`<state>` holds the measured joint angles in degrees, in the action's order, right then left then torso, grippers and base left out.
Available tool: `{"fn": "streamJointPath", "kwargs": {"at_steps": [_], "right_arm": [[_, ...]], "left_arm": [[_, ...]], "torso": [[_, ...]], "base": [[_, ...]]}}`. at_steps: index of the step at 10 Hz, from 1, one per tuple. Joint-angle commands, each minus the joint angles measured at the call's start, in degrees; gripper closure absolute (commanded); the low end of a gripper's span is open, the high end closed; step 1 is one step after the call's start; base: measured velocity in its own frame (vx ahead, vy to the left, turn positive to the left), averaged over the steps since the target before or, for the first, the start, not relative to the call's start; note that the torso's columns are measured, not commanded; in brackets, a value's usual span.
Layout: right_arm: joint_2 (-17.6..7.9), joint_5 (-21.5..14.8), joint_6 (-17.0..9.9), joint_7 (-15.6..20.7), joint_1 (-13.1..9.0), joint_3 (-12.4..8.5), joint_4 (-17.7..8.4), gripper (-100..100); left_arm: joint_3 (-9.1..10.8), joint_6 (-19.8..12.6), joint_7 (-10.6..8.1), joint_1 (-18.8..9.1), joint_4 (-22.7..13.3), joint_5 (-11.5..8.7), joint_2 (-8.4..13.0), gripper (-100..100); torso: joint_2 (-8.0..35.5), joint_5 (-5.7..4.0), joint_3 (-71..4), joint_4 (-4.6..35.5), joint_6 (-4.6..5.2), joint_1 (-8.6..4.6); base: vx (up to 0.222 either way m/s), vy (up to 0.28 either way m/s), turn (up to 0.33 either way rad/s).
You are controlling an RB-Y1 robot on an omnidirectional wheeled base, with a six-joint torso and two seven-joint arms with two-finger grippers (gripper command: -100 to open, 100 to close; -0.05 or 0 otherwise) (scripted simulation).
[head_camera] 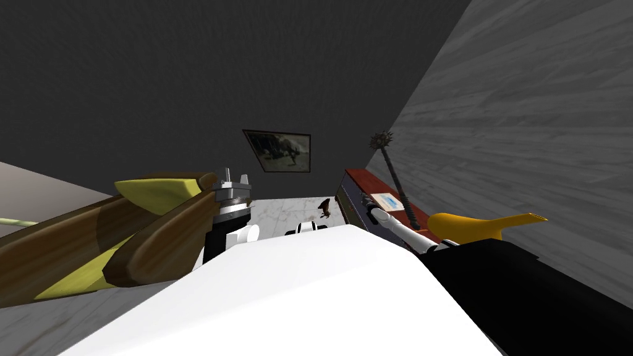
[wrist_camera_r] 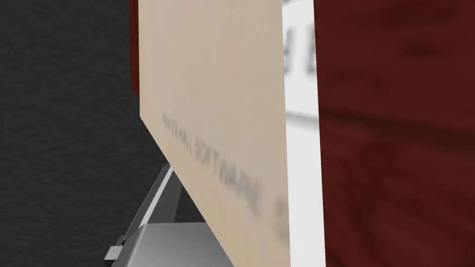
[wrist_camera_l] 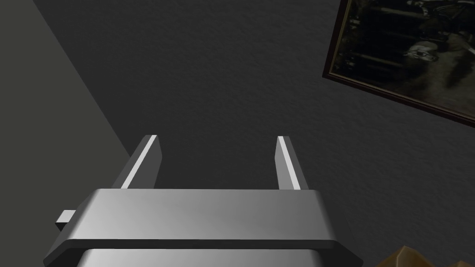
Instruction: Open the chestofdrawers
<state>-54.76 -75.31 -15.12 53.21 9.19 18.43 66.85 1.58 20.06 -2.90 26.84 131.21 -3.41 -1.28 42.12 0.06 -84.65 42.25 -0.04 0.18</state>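
Chest of drawers [head_camera: 371,184] stands ahead and to my R, against the grey plank wall: red-brown top, dark front. A pale flat item [head_camera: 387,201] lies on the top. R arm reaches fwd to the chest's near end, with the R hand [head_camera: 369,207] up at the top edge, just beside that pale item. R wrist cam sits v. close: a beige panel w/ blurred lettering [wrist_camera_r: 213,92] crosses right in front of the hand, w/ a white strip next to it and red-brown wood beyond, dark wall on the other side. Can't tell how far the R hand is open or whether it has hold of anything, since the panel covers most of it. L hand [head_camera: 233,177] is raised on my L, pointing up, near a big brown and yellow-green piece of furniture [head_camera: 123,235]. It's wide open w/ nothing between the blades. On the chest's top a dark pole w/ a spiky head [head_camera: 381,139] stands in front of the plank wall. A yellow object [head_camera: 476,225] sits nearer me on the R. Framed picture [head_camera: 281,150] hangs on the dark far wall. Small brown thing [head_camera: 324,208] is on the marble floor [head_camera: 284,213] between the arms, apart from the chest.
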Motion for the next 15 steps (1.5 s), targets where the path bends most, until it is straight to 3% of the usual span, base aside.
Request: {"fn": "streamJointPath", "kwargs": {"at_steps": [1, 4, 8, 11, 12, 15], "right_arm": [[0.2, -0.2, -0.1, -0.2, -0.1, 0.0, -0.1, 100], [-0.1, 0.1, 0.1, -0.1, -0.1, -0.1, 0.1, 100], [-0.1, 0.3, 0.3, -0.1, 0.0, -0.1, 0.3, 100], [-0.3, 0.4, 0.2, 0.0, -0.2, -0.2, 0.4, 100], [-2.5, 1.6, 2.1, -0.6, -0.3, -0.9, 0.7, -100], [-5.5, 3.0, 4.6, -1.4, -0.5, -1.8, 1.0, -100]], "left_arm": [[0.0, 0.0, 0.0, 0.0, 0.0, 0.0, 0.0, 0], [-0.02, 0.0, 0.0, 0.0, 0.0, 0.0, 0.0, 0], [-0.02, 0.0, 0.0, 0.0, 0.0, 0.0, 0.0, 0], [-0.03, 0.0, 0.0, 0.0, 0.0, 0.0, 0.0, 0], [-0.03, 0.0, 0.0, 0.0, 0.0, 0.0, 0.0, 0], [0.0, 0.0, 0.0, 0.0, 0.0, 0.0, 0.0, 0]], "torso": [[0.1, -0.01, 0.0, 0.0, 0.05, 0.0], [0.2, 0.04, 0.1, 0.0, 0.0, 0.33], [0.4, 0.12, 0.1, 0.2, 0.12, -0.31], [0.3, 0.09, 0.1, 0.1, 0.12, 0.14], [0.3, 0.14, 0.1, 0.1, 0.16, 0.17], [0.2, -0.27, 0.1, 0.0, 0.17, -0.79]], "base": [[0.006, -0.01, -0.002], [0.003, 0.151, -0.003], [0.008, 0.171, 0.0], [-0.001, 0.217, 0.0], [0.007, 0.16, -0.036], [-0.007, 0.036, -0.027]]}}
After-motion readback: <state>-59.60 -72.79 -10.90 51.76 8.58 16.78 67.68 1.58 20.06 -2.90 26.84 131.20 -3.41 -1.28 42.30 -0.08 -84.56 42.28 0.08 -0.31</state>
